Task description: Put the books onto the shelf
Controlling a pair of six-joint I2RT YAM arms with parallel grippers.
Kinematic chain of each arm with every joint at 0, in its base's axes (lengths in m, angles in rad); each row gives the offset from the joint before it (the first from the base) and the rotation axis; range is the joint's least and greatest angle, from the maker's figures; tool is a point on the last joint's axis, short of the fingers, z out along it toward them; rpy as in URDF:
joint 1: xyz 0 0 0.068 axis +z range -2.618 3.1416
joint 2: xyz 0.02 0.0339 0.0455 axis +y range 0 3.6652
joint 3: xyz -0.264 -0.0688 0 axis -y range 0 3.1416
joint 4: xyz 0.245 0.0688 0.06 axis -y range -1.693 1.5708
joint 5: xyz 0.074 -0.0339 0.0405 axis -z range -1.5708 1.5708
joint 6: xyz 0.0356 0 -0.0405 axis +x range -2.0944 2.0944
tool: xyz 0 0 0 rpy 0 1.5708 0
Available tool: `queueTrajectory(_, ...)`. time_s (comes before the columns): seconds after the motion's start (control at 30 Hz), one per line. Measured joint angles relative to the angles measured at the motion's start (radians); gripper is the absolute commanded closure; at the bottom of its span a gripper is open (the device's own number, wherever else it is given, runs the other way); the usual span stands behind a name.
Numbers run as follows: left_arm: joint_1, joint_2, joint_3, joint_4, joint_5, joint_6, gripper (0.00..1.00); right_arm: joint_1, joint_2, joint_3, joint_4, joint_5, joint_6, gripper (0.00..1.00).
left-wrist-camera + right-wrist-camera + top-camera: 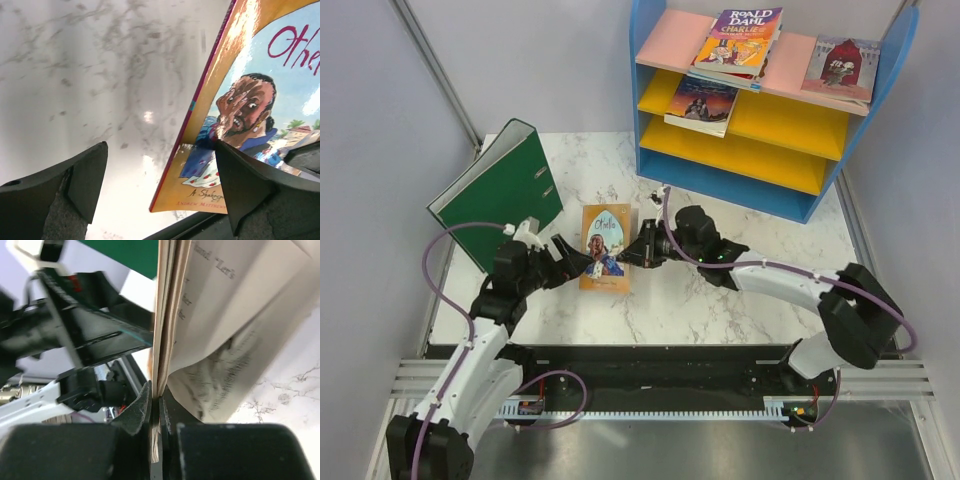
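Your right pincer (640, 250) was clamped shut on the right edge of the orange book (605, 240), mid-counter (720, 300) between both arms. Your left pincer (572, 262) stood wide open at the book's left edge, gripping nothing. A green binder (500, 190) leaned just behind your left arm. The shelf (730, 186) stood close behind your right pincer, with a purple Roald Dahl book (740, 40) on its pink top board.
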State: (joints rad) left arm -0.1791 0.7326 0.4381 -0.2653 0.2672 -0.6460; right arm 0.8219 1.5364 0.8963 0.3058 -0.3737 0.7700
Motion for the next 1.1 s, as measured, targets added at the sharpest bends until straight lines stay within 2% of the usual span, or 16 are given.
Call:
queueTrajectory(0.13,-0.001,-0.022,-0.053,0.141,0.111,-0.002,0.06,-0.020,-0.105,-0.047,0.006,-0.055,-0.031,1.00)
queueTrajectory(0.3,-0.002,-0.022,-0.107,0.287,0.210,-0.030,0.09,-0.027,-0.113,-0.088,0.014,-0.125,-0.033,1.00)
queueTrajectory(0.4,-0.002,-0.019,-0.106,0.367,0.257,-0.047,0.19,-0.027,-0.111,-0.100,0.026,-0.160,-0.029,0.99)
queueTrajectory(0.43,-0.002,-0.016,-0.106,0.391,0.271,-0.051,0.28,-0.027,-0.108,-0.100,0.035,-0.169,-0.028,0.99)
queueTrajectory(0.5,-0.005,-0.005,-0.102,0.430,0.299,-0.061,0.41,-0.027,-0.096,-0.100,0.053,-0.182,-0.027,0.98)
queueTrajectory(0.6,-0.009,0.019,-0.099,0.480,0.330,-0.072,0.94,-0.027,-0.073,-0.099,0.061,-0.199,-0.026,0.93)
queueTrajectory(0.63,-0.006,0.031,-0.097,0.494,0.335,-0.082,0.98,-0.029,-0.065,-0.099,0.062,-0.199,-0.024,0.84)
queueTrajectory(0.7,-0.013,0.054,-0.091,0.524,0.346,-0.093,0.98,-0.035,-0.047,-0.096,0.060,-0.197,-0.020,0.65)
queueTrajectory(0.73,-0.014,0.062,-0.088,0.534,0.354,-0.093,0.98,-0.037,-0.037,-0.095,0.053,-0.194,-0.018,0.51)
queueTrajectory(0.8,-0.019,0.065,-0.085,0.545,0.365,-0.094,0.98,-0.042,-0.027,-0.087,0.026,-0.172,-0.016,0.36)
queueTrajectory(0.83,-0.021,0.065,-0.082,0.548,0.366,-0.094,0.98,-0.043,-0.027,-0.085,0.012,-0.160,-0.017,0.24)
queueTrajectory(0.93,-0.029,0.075,-0.054,0.545,0.372,-0.094,0.98,-0.058,-0.050,-0.088,-0.014,-0.116,-0.014,0.12)
queueTrajectory(1.1,-0.030,0.151,0.020,0.560,0.394,-0.094,0.98,-0.154,-0.209,-0.212,0.016,-0.070,0.016,0.05)
